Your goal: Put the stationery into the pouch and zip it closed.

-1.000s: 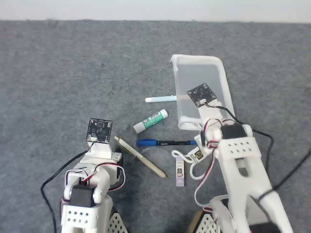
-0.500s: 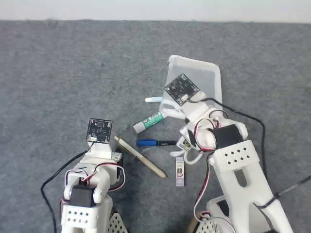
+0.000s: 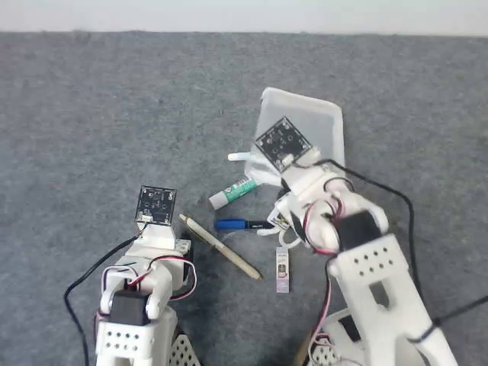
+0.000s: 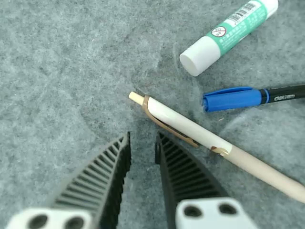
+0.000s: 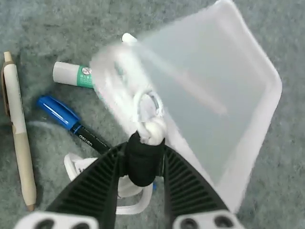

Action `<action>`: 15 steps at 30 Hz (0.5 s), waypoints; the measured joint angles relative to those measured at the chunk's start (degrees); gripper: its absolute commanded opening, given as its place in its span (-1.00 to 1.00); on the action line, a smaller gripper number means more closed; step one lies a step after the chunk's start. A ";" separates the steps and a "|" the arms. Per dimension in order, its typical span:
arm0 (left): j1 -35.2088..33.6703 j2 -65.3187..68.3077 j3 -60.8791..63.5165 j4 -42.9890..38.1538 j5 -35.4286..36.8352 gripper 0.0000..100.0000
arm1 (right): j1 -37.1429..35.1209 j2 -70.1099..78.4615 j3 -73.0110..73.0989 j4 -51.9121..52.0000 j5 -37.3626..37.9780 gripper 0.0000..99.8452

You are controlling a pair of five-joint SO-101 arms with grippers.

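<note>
The translucent white pouch [image 3: 309,126] lies tilted at the table's middle right. My right gripper [image 3: 276,174] is shut on the black zipper pull [image 5: 143,160] at the pouch's [image 5: 209,76] near corner. Beside it lie a light blue pen [image 3: 239,156], a green-and-white glue stick [image 3: 236,191], a blue pen [image 3: 242,224], a beige pen [image 3: 221,245] and a small white-and-purple item [image 3: 282,269]. My left gripper [image 4: 142,140] hovers low over the carpet just short of the beige pen's [image 4: 200,136] clip end, open by a narrow gap with nothing in it.
Grey carpet covers the table. A pale wall strip [image 3: 244,15] runs along the far edge. A white looped tag [image 5: 86,167] lies by the blue pen [image 5: 59,112], close under my right gripper [image 5: 143,145]. Bare carpet stretches to the left and far side.
My right arm has swung left toward the pens, dragging the pouch's near end with it, so the pouch now lies slanted. The left arm has kept still.
</note>
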 measured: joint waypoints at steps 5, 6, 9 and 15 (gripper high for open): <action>0.00 0.00 0.00 0.00 0.00 -0.83 | -0.09 -8.88 5.45 -1.67 -0.09 -0.99; 0.00 0.00 0.00 0.00 0.00 -0.83 | 0.00 -10.46 6.86 -2.46 -0.18 -0.99; 0.00 0.00 0.00 0.00 0.00 -0.83 | 0.00 -14.59 10.81 -4.40 -0.26 -0.99; 0.09 0.00 0.00 0.00 0.00 -0.83 | 0.00 -22.07 14.15 -5.01 -2.29 -0.99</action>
